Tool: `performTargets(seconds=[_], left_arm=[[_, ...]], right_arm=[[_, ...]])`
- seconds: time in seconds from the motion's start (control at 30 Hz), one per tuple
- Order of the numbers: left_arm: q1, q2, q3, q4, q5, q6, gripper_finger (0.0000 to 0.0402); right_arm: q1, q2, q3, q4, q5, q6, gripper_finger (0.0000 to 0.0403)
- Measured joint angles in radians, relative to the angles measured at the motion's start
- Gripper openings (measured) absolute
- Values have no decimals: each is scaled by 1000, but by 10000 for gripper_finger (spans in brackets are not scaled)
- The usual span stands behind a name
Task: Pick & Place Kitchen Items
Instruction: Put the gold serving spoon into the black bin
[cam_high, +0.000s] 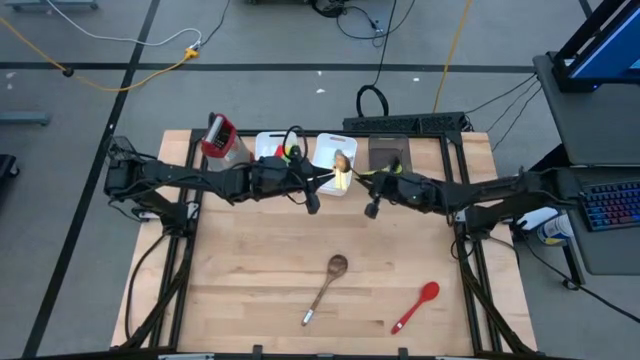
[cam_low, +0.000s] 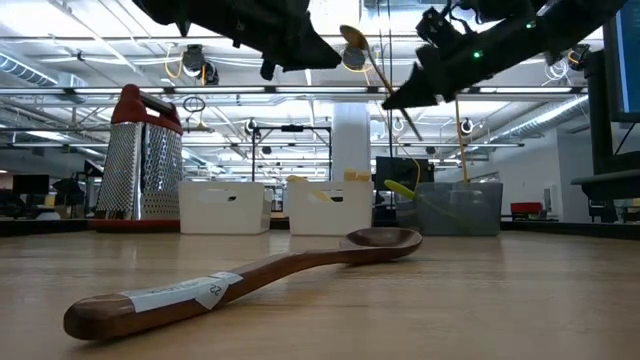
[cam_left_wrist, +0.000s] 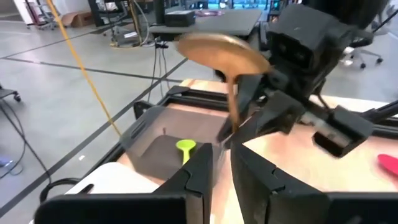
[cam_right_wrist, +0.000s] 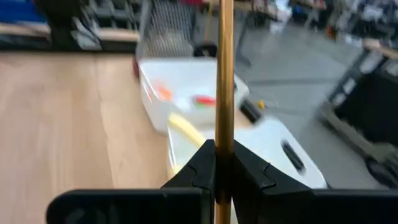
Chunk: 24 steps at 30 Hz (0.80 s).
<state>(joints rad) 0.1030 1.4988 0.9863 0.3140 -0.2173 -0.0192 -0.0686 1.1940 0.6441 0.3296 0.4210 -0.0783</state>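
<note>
My right gripper (cam_low: 397, 97) is shut on the gold ladle (cam_low: 353, 47), high above the table in front of the bins. My left gripper (cam_left_wrist: 221, 177) hangs just to the left of the ladle's bowl (cam_left_wrist: 219, 53), its fingers a narrow gap apart and empty. The brown wooden spoon (cam_high: 326, 285) and the red spoon (cam_high: 416, 306) lie flat on the near part of the table. A green spatula (cam_left_wrist: 185, 148) lies in the grey bin (cam_high: 388, 152). A yellow piece (cam_right_wrist: 182, 129) lies in the middle white bin. Orange (cam_right_wrist: 163, 93) and red (cam_right_wrist: 203, 99) pieces lie in the left white bin. My right gripper pinches the ladle's thin handle (cam_right_wrist: 225, 134) between its two fingers, which lie across it. The fingers come from the table's right, slanting down. The ladle is lifted clear, tilted with its bowl up and toward the left arm, and its handle end (cam_low: 411, 127) sticks out below the fingers.
Two white bins (cam_high: 271, 148) (cam_high: 333, 186) and the grey bin stand in a row at the table's far edge. A metal grater with a red top (cam_high: 220, 140) stands left of them. Bare wood (cam_high: 250, 250) lies between the bins and the spoons.
</note>
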Motion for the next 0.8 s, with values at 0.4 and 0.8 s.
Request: performTargets(seconds=[0.4,0.8], left_arm=[[49,0,0,-82,-1,0,63],[54,0,0,-87,-1,-15,63]], right_arm=[[-6,-128,0,-333,114,96,16],[-95,-192,0,-607,151,324,19]])
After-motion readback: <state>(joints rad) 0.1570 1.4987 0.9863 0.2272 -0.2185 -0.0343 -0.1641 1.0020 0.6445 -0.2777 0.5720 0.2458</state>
